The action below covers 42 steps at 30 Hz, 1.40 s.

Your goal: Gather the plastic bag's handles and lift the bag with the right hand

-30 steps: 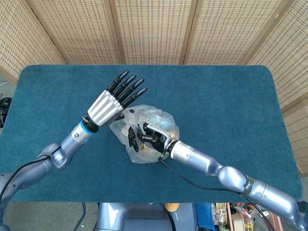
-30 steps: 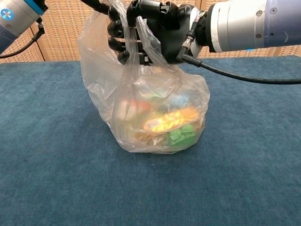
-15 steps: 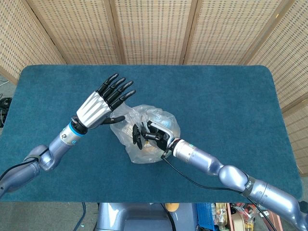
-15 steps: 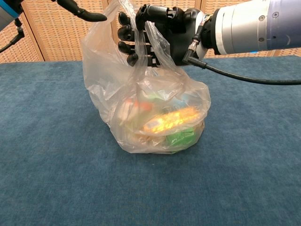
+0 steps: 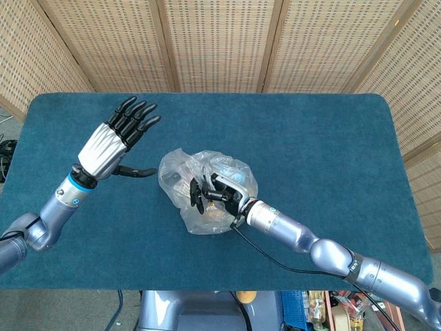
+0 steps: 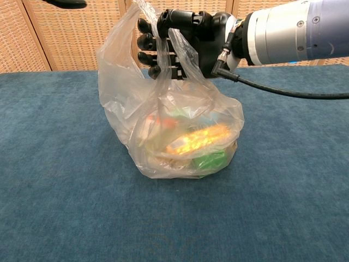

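A clear plastic bag [image 6: 180, 131] with colourful items inside stands on the blue table [image 6: 54, 191], near its middle [image 5: 207, 189]. My right hand [image 6: 182, 41] is above the bag, its dark fingers curled around the gathered handles [image 6: 163, 38], which run up through its grip. In the head view the right hand [image 5: 210, 193] lies over the top of the bag. My left hand [image 5: 114, 141] is raised to the left of the bag, fingers spread and holding nothing; only one fingertip [image 6: 68, 3] of it shows at the top edge of the chest view.
The blue table [image 5: 310, 138] stretches wide on all sides of the bag. Wicker screen panels [image 5: 220, 41] stand behind its far edge. A black cable [image 6: 283, 90] hangs from my right wrist.
My left hand has let go and drawn away to the left, well apart from the bag. The right hand keeps its hold on the handles and has shifted slightly right.
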{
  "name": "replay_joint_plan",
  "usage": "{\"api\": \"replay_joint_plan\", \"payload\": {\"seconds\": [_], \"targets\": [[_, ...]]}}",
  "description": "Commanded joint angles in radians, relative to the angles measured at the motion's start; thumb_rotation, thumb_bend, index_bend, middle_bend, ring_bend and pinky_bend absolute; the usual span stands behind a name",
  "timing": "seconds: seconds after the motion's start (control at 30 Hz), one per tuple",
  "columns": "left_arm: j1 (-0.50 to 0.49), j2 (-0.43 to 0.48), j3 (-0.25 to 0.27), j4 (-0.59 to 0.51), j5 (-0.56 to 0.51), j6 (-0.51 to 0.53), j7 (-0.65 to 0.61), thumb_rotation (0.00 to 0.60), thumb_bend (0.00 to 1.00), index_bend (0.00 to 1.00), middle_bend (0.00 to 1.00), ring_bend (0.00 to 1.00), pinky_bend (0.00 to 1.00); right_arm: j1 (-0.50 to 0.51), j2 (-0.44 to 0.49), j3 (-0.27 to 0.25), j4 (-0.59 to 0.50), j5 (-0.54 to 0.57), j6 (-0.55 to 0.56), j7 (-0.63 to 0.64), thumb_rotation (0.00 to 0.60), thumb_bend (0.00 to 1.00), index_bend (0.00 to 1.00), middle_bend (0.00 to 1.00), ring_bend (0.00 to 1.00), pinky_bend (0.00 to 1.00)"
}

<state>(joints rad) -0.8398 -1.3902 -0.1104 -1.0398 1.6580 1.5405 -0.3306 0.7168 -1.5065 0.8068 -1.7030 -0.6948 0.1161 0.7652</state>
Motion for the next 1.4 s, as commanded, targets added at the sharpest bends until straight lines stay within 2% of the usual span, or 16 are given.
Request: {"api": "replay_joint_plan", "payload": {"seconds": [0.03, 0.13, 0.4, 0.57, 0.6, 0.73, 0.87, 0.93, 1.03, 1.07, 1.1, 1.13, 1.17, 1.23, 1.3, 1.4], "targets": [[0.082, 0.099, -0.004, -0.112, -0.090, -0.036, 0.073, 0.582, 0.01, 0.00, 0.00, 0.00, 0.00, 0.017, 0.014, -0.013, -0.009, 0.018, 0.028, 0.008, 0.600, 1.00, 0.58, 0.70, 0.55, 0.65], [0.141, 0.153, -0.001, -0.167, -0.134, -0.036, 0.082, 0.600, 0.02, 0.00, 0.00, 0.00, 0.00, 0.048, 0.029, -0.035, -0.015, 0.042, 0.068, 0.013, 0.600, 1.00, 0.58, 0.70, 0.55, 0.65], [0.276, 0.212, 0.025, -0.214, -0.211, -0.026, 0.024, 0.600, 0.04, 0.00, 0.00, 0.00, 0.00, 0.149, 0.075, -0.099, -0.021, 0.114, 0.147, 0.004, 0.600, 1.00, 0.57, 0.70, 0.55, 0.65], [0.353, 0.226, 0.038, -0.242, -0.238, -0.007, -0.020, 0.600, 0.04, 0.00, 0.00, 0.00, 0.00, 0.204, 0.109, -0.133, -0.021, 0.161, 0.148, 0.004, 0.600, 0.96, 0.60, 0.71, 0.57, 0.71], [0.372, 0.226, 0.039, -0.248, -0.245, 0.002, -0.034, 0.600, 0.04, 0.00, 0.00, 0.00, 0.00, 0.215, 0.117, -0.141, -0.021, 0.168, 0.144, 0.003, 0.600, 0.93, 0.62, 0.71, 0.58, 0.72], [0.424, 0.217, 0.037, -0.253, -0.254, 0.031, -0.058, 0.600, 0.04, 0.00, 0.00, 0.00, 0.00, 0.245, 0.138, -0.161, -0.022, 0.182, 0.124, 0.000, 0.600, 0.65, 0.68, 0.74, 0.58, 0.72], [0.466, 0.206, 0.033, -0.257, -0.260, 0.048, -0.098, 0.600, 0.04, 0.00, 0.00, 0.00, 0.00, 0.264, 0.153, -0.176, -0.013, 0.184, 0.084, 0.001, 0.600, 0.48, 0.69, 0.74, 0.58, 0.72], [0.485, 0.199, 0.029, -0.260, -0.263, 0.056, -0.119, 0.600, 0.04, 0.00, 0.00, 0.00, 0.00, 0.273, 0.159, -0.182, -0.004, 0.186, 0.064, 0.004, 0.600, 0.32, 0.69, 0.74, 0.58, 0.72], [0.504, 0.193, 0.025, -0.267, -0.263, 0.060, -0.139, 0.600, 0.04, 0.00, 0.00, 0.00, 0.00, 0.284, 0.165, -0.191, 0.008, 0.187, 0.044, 0.006, 0.600, 0.26, 0.70, 0.75, 0.58, 0.72], [0.510, 0.191, 0.023, -0.268, -0.262, 0.063, -0.139, 0.600, 0.04, 0.00, 0.00, 0.00, 0.00, 0.286, 0.166, -0.192, 0.011, 0.187, 0.040, 0.007, 0.600, 0.29, 0.71, 0.75, 0.59, 0.73], [0.516, 0.189, 0.021, -0.269, -0.263, 0.065, -0.137, 0.600, 0.05, 0.00, 0.00, 0.00, 0.00, 0.289, 0.167, -0.193, 0.015, 0.187, 0.034, 0.008, 0.600, 0.38, 0.72, 0.76, 0.60, 0.73], [0.522, 0.187, 0.018, -0.272, -0.263, 0.068, -0.138, 0.600, 0.05, 0.00, 0.00, 0.00, 0.00, 0.291, 0.166, -0.193, 0.019, 0.186, 0.033, 0.009, 0.600, 0.51, 0.73, 0.77, 0.61, 0.75], [0.528, 0.186, 0.016, -0.276, -0.263, 0.070, -0.140, 0.600, 0.05, 0.00, 0.00, 0.00, 0.00, 0.291, 0.163, -0.191, 0.021, 0.183, 0.040, 0.009, 0.600, 0.59, 0.73, 0.77, 0.61, 0.75], [0.542, 0.186, 0.013, -0.288, -0.264, 0.074, -0.148, 0.600, 0.06, 0.00, 0.00, 0.00, 0.00, 0.289, 0.156, -0.187, 0.025, 0.179, 0.050, 0.012, 0.600, 0.87, 0.75, 0.78, 0.62, 0.80], [0.557, 0.187, 0.010, -0.301, -0.269, 0.078, -0.147, 0.600, 0.06, 0.00, 0.00, 0.00, 0.00, 0.288, 0.153, -0.181, 0.029, 0.176, 0.053, 0.014, 0.600, 0.98, 0.77, 0.79, 0.64, 0.84], [0.580, 0.188, 0.006, -0.324, -0.276, 0.085, -0.137, 0.600, 0.07, 0.00, 0.00, 0.00, 0.00, 0.294, 0.154, -0.183, 0.039, 0.174, 0.050, 0.015, 0.600, 1.00, 0.81, 0.83, 0.69, 0.90]]}}
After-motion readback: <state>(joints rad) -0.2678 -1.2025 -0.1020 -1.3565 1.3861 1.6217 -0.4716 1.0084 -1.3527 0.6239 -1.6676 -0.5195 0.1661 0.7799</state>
